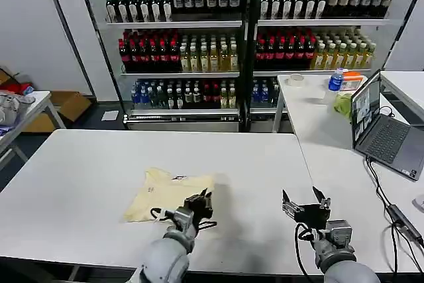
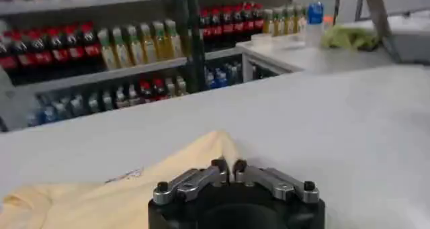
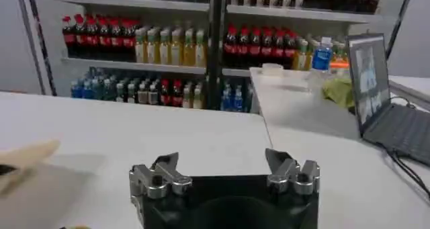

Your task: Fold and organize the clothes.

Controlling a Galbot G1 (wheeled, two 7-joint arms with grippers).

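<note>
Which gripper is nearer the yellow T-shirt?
Left. The left gripper sits at the T-shirt's near right corner; the right gripper hovers farther right, over bare table.

Bright even light, soft shadows, slight blur

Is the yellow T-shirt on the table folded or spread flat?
Folded. The T-shirt lies as a compact bundle, no sleeves spread, beside the left gripper.

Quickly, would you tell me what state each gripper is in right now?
Left gripper: nearly shut, holding the T-shirt's edge.
Right gripper: open, empty, over the table.
</note>
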